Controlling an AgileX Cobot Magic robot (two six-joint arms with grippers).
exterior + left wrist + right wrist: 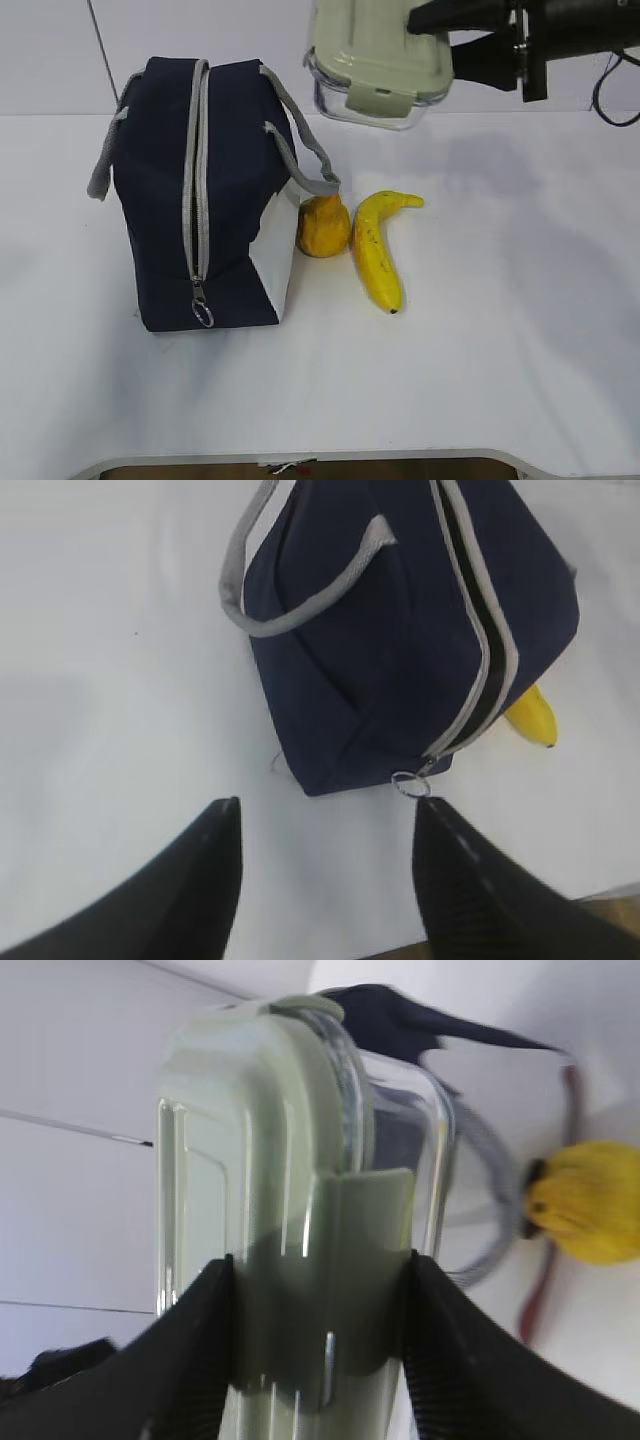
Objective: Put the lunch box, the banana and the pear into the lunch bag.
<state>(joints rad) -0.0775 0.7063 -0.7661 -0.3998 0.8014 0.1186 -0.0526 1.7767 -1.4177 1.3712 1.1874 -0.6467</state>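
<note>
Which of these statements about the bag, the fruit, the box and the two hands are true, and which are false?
1. The right hand holds the lunch box in the air above the table. True.
2. The banana is already inside the lunch bag. False: it lies on the table, to the right of the pear.
3. The pear sits between the lunch bag and the banana. True.
4. The left hand grips the zipper ring. False: it is open and apart from the ring, holding nothing.
5. The bag lies flat on its side. False: it stands upright, zipper on top.
</note>
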